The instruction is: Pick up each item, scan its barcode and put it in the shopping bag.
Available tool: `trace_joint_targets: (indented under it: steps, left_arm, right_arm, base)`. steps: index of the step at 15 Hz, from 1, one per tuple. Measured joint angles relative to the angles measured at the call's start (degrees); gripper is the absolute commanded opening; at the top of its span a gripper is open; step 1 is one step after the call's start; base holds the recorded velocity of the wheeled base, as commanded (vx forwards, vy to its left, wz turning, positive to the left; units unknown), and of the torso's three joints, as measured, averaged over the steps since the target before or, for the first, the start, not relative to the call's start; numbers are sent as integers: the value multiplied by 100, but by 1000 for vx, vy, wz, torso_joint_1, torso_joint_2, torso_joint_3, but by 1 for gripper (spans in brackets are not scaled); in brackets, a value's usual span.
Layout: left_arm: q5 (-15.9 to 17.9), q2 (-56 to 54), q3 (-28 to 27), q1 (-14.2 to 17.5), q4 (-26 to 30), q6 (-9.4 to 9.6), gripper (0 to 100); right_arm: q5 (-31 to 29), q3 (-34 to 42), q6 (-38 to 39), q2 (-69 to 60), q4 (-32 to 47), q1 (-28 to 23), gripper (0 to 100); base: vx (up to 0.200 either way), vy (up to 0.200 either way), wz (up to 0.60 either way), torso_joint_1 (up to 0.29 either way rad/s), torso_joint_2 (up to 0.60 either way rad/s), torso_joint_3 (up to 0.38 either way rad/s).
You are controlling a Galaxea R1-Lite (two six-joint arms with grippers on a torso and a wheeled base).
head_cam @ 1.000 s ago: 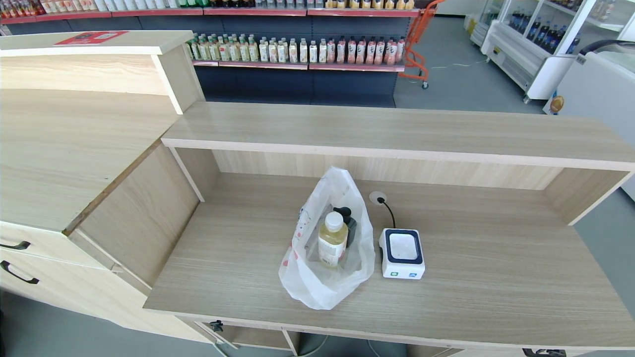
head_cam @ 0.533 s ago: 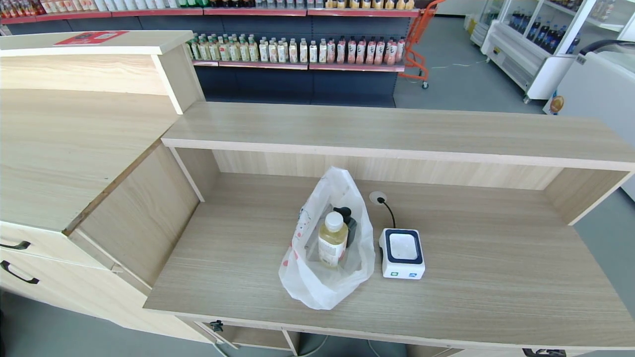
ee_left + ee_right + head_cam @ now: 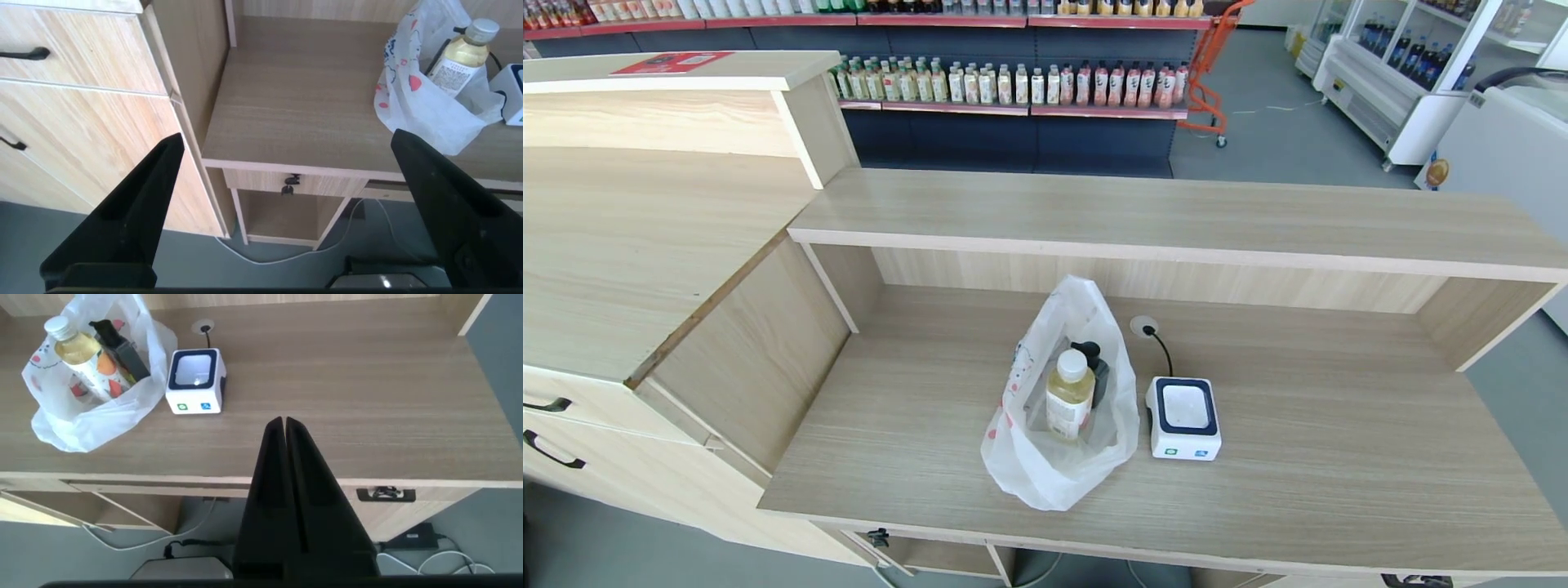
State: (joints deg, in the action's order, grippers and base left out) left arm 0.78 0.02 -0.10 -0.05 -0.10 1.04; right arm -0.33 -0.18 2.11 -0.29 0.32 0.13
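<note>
Nearest, both grippers are held above the counter near its front edge: the left gripper (image 3: 288, 143) has its fingers spread wide apart with nothing between them, and the right gripper (image 3: 283, 425) has its fingers pressed together, also empty. On the counter, the shopping bag (image 3: 1058, 457) stands open and slumped. It is thin, soft film that would likely fold under any push, so its rim or handles look like the place to hold it. Inside it a bottle (image 3: 1070, 394) of pale liquid stands upright. It is probably rigid, smooth and fairly weighty, best gripped across the body just under the shoulder. Behind the bottle, touching it, is a dark item (image 3: 1094, 365), possibly a small box or pump top, though it is too hidden to tell. Just beside the bag on the right sits the scanner (image 3: 1184, 416), its cable (image 3: 1160, 349) running back to a grommet. Compared with a second ago, nothing on the counter has moved.
</note>
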Motion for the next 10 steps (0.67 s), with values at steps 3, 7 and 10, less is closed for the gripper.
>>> trace_joint_targets:
  steps: [3, 7, 10]
  left_arm:
    - [1, 0, 0, 12, -6, 85, 100]
    - [1, 0, 0, 5, 5, -122, 100]
    - [11, 0, 0, 10, 2, -115, 100]
  right_arm:
    - [0, 0, 2, 0, 0, 5, 0]
    - [0, 0, -6, 5, 0, 0, 0]
    - [0, 0, -4, 7, 1, 9, 0]
  base:
    - [0, -200, 0, 9, 4, -1]
    - [0, -50, 0, -1, -1, 2]
    - [67, 0, 0, 2, 1, 2]
